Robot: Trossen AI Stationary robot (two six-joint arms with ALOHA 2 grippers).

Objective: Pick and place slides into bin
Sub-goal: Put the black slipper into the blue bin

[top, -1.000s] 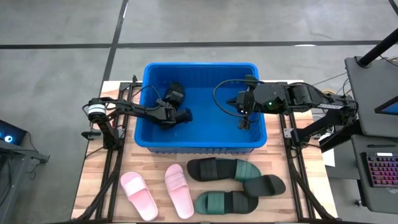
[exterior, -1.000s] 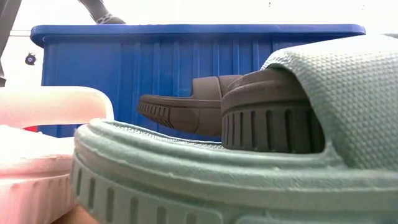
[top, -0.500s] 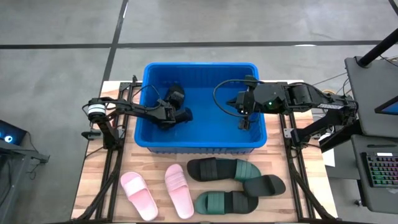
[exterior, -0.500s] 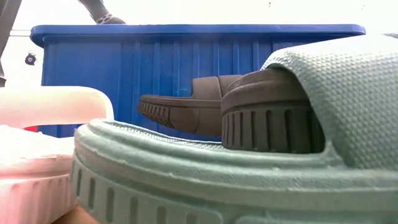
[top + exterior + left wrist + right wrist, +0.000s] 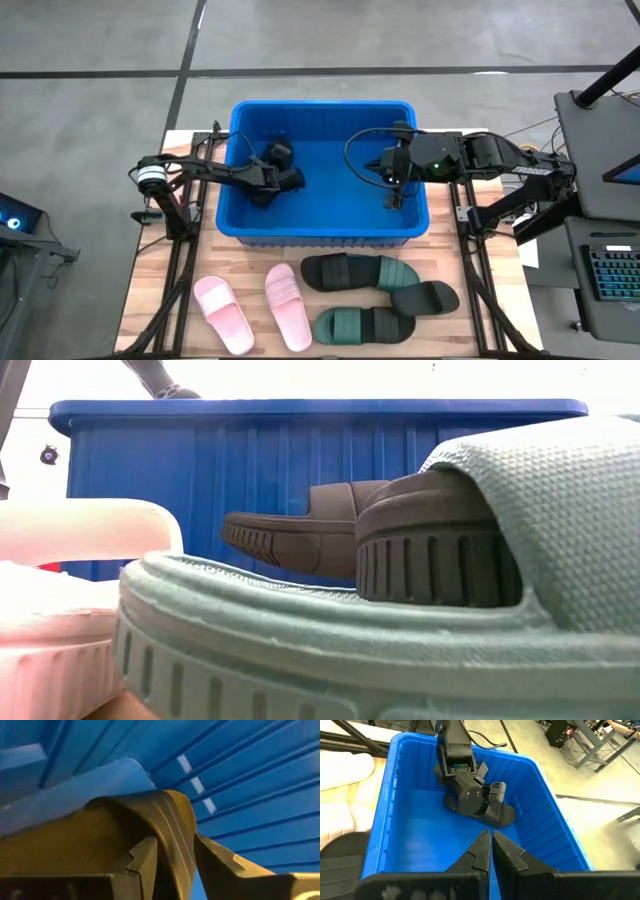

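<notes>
- Table (image 5: pixel 150 300): wooden top carrying the bin and 7 slides you have yet to move.
- Bin (image 5: pixel 322 235): large blue ribbed tub at the far middle of the table. It holds 1 black slide (image 5: pixel 495 812), lying near the left end of the tub floor.
- Slides outside the bin, all on the near table: 2 pink (image 5: pixel 222 310) side by side at left; 2 dark green (image 5: pixel 360 325), one at the near edge, one nearer the bin; 3 black (image 5: pixel 345 270), one just in front of the bin, one at the near edge, the other (image 5: pixel 428 297) overlapping the green pair's right end.
- Handling, as a judgement: these look light, soft rubber, flexible but grippy, not fragile. Take hold across the wide strap or pinch the sole edge; a pinch at the toe may let it droop.
- Left end effector (image 5: pixel 172 865): inside the bin, its fingers straddle the edge of the black slide there; they grip it.
- Right end effector (image 5: pixel 487 850): hangs over the right part of the bin, fingers pressed together, holding nothing.
- Change from 1 second earlier: the left end effector and slide have shifted slightly toward the bin's left wall; nothing else moved.
</notes>
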